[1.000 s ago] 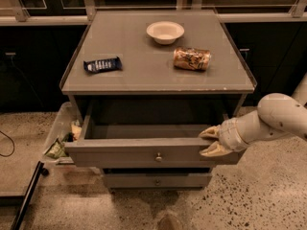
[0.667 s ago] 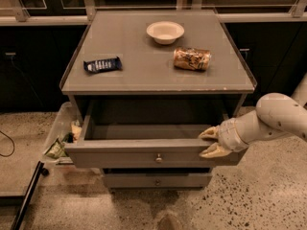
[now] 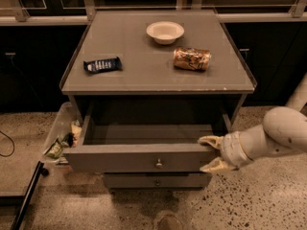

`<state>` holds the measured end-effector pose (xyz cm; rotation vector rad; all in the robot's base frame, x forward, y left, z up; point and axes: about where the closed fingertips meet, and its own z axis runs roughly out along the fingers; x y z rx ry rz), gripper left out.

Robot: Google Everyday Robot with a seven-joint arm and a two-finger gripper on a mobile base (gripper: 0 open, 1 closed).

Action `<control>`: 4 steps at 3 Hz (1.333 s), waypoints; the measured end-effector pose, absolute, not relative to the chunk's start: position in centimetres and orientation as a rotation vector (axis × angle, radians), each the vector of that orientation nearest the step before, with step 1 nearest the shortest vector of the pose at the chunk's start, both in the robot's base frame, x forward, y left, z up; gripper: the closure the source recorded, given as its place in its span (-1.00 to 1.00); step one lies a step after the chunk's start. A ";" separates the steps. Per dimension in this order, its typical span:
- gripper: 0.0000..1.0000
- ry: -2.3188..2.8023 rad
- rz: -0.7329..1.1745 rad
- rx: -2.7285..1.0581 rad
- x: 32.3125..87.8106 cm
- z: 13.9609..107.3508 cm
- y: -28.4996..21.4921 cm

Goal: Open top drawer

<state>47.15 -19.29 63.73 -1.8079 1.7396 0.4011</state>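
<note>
On the floor at the far left sits a see-through bin with some wrappers in it. It is just beside the left corner of the top drawer.

Up on the bench lie 3 things. First comes a black snack bar, then a white bowl near the back, then a squashed brown can lying on its side.

Under the bench top, the top drawer is pulled a good way out. I can see its grey inside. Its small round knob is in the middle of the front, and nothing is touching it. Below it, 1 lower drawer is closed.

At the right end of the drawer front is the claw. It looks part open, hooked over that end of the top drawer, with 1 finger on the top edge and 1 finger in front of the drawer's face. The white arm comes from the right side.

I think the job is nearly done. Some things could go wrong, though. The claw hooks 1 corner and not the middle, so a hard pull could turn the drawer crooked and make it stick. Only 1 finger hooks over the thin edge, so it could slip off. If the arm pulls too far, the drawer could come out and drop. A crooked drawer could also bump the bin, and a big jerk could shake the bench and make the can roll.
</note>
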 end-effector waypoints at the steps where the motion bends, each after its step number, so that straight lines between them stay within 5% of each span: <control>1: 0.63 1.741 0.401 -1.806 46.2 63.9 -19.4; 2: 1.00 1.741 0.398 -1.798 43.7 64.2 -19.6; 3: -1.00 1.741 0.398 -1.798 43.6 64.2 -19.6; 4: -1.00 1.741 0.399 -1.798 43.6 64.2 -19.6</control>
